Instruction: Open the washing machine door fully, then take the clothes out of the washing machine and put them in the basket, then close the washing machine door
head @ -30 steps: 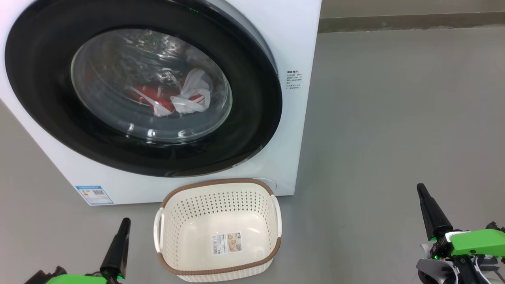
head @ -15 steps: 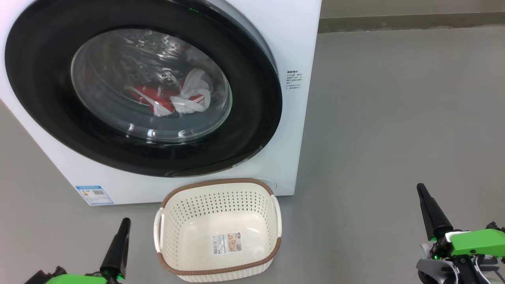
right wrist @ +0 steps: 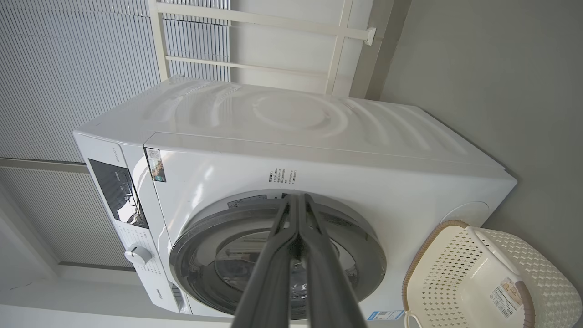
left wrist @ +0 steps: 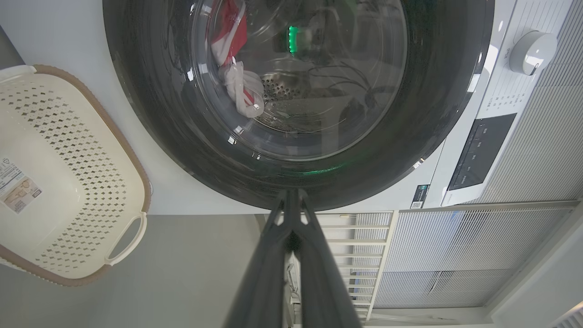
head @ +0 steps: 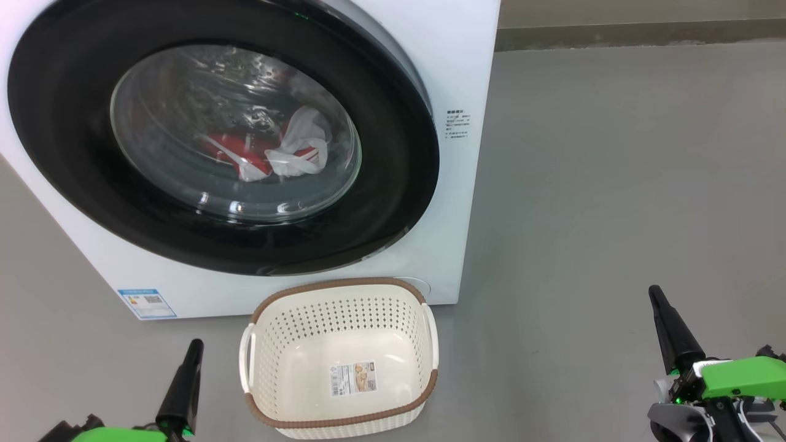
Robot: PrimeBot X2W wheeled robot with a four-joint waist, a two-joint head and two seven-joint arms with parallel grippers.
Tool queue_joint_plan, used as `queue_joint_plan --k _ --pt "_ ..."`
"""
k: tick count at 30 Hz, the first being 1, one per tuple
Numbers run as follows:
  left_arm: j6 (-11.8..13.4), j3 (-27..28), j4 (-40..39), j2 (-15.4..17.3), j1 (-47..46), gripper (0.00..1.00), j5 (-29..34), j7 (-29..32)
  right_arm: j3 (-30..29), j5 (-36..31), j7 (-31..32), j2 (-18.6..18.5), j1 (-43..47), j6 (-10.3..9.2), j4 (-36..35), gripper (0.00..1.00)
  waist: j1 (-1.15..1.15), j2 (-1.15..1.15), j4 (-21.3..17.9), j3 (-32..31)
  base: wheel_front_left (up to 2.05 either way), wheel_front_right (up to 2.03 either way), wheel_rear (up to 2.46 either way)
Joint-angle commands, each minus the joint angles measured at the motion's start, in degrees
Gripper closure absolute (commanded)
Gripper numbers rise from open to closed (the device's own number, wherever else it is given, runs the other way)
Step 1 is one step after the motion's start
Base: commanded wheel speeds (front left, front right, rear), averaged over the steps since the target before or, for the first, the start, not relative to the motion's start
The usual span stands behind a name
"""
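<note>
Grey floor (head: 614, 184) — the washing machine (head: 466, 73) stands on it, the basket (head: 341, 423) just before it.

A laundry corner: washing machine (head: 457, 61), basket (head: 344, 319) (cream plastic), bare grey floor (head: 614, 184).

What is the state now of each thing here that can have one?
washing machine door: not swung open.
clothes: inside the washing machine, behind the door.
basket: upright on the floor, empty of clothes.
left gripper: shut, holding nothing.
right gripper: shut, holding nothing.
</note>
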Motion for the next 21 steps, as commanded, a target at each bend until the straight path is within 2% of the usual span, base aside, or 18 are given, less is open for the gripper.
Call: queue_joint_plan --k 1,7,11,15,21 --pt "0.00 0.01 -0.01 0.00 -0.01 0.00 0.01 -0.01 0.00 -0.01 -0.02 0.00 0.00 0.00 -0.01 0.00 0.00 0.00 0.00 0.00 0.00 0.00 0.00" --pt "0.02 -0.44 1.45 -0.33 1.08 0.00 0.36 -0.52 0.32 -0.21 -0.58 0.73 1.20 0.01 1.75 0.00 0.02 0.00 0.01 0.05 0.00 0.00 0.00" --pt "0.01 -0.77 1.00 -0.17 1.26 0.00 1.17 -1.22 0.66 -0.92 -1.27 0.68 1.48 0.01 1.49 0.00 0.13 0.00 0.05 -0.06 0.00 0.00 0.00" --pt "-0.01 -0.91 0.62 -0.02 1.51 0.00 2.73 -1.91 0.99 -2.33 -1.94 0.64 1.87 0.01 1.20 0.00 0.01 0.00 0.08 0.07 0.00 0.00 0.00" --pt "-0.03 -0.74 -0.02 0.03 1.74 0.00 6.42 -2.92 1.38 -5.87 -2.95 0.56 2.32 0.01 0.91 0.00 0.01 0.00 0.10 0.16 0.00 0.00 0.00"
